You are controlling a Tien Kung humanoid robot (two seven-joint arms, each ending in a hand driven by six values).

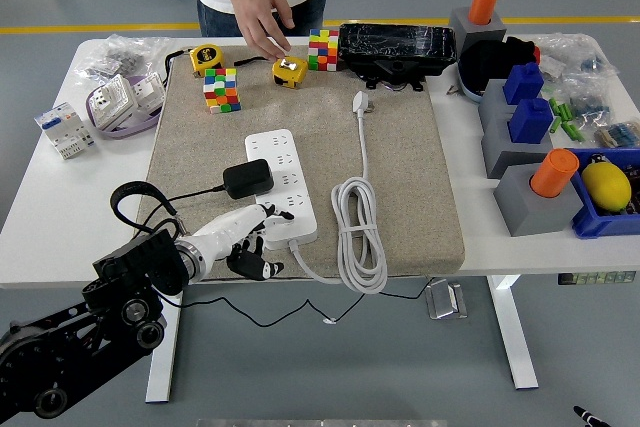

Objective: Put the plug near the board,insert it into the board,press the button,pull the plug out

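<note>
The left hand (245,232) lies at the near end of the white power strip (283,187), its fingers (262,213) loosely spread and holding nothing, the tips on the strip's near part. The black plug adapter (247,178) sits on the strip's left side, at 12 o'clock from the hand; it looks inserted, but I cannot be sure. The step in hand seems to be pressing the button. If that is done, the hand should next reach forward, close around the adapter and pull it up. A person's hand (262,22) hovers far away near the yellow tape measure (289,71).
</note>
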